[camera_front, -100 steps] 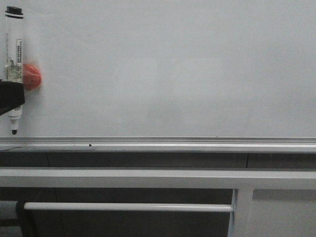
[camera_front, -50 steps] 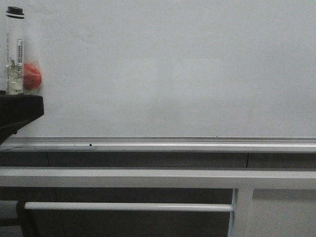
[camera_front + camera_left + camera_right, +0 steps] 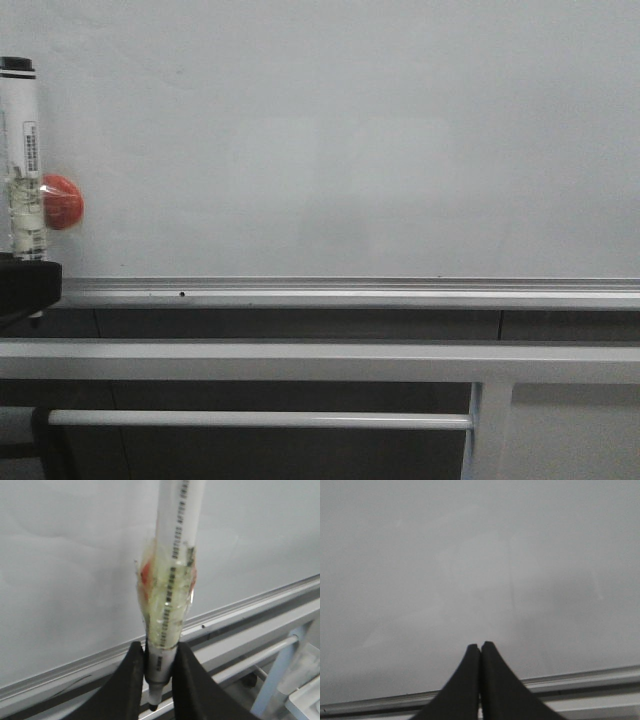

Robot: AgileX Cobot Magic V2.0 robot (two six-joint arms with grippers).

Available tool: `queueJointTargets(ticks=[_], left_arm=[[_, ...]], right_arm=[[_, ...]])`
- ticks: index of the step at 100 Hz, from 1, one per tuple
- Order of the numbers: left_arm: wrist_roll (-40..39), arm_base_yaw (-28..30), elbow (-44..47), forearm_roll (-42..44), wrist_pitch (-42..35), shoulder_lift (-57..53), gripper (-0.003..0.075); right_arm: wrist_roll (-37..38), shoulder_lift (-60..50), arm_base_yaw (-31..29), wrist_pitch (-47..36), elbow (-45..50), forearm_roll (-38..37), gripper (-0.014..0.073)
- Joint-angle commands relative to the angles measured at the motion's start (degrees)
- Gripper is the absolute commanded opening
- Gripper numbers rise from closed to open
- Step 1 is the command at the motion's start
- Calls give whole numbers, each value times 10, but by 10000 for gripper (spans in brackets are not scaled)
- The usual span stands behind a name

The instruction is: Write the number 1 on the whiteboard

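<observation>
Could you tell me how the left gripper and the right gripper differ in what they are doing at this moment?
The left gripper is clamped on the marker pen, held upright in front of the whiteboard; the right gripper holds nothing, its fingers pressed together. In the front view the left gripper shows at the left edge, while the right gripper does not appear there. Both have black fingers and face the board, which bears no stroke yet.

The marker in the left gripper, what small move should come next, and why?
Probably raise the marker and bring its tip onto the whiteboard. The left gripper grips it, its tip sits below the board's rail, and no stroke shows.
</observation>
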Motion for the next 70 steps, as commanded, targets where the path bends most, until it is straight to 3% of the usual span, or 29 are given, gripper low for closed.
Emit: queueJointTargets(ticks=[1, 13, 27, 48, 70], left_arm=[[-3, -2, -4, 33, -143, -7, -20], [12, -2, -4, 56, -140, -7, -20], [59, -2, -4, 84, -140, -7, -20], [59, -2, -4, 143, -92, -7, -20], [71, -2, -25, 157, -44, -7, -20]], right_arm=[[-127, 3, 1, -9, -50, 19, -63], [-300, 45, 1, 76, -114, 101, -63], [-393, 128, 1, 173, -163, 201, -63], [-498, 219, 20, 207, -196, 279, -63], [-517, 309, 20, 281, -237, 285, -63]])
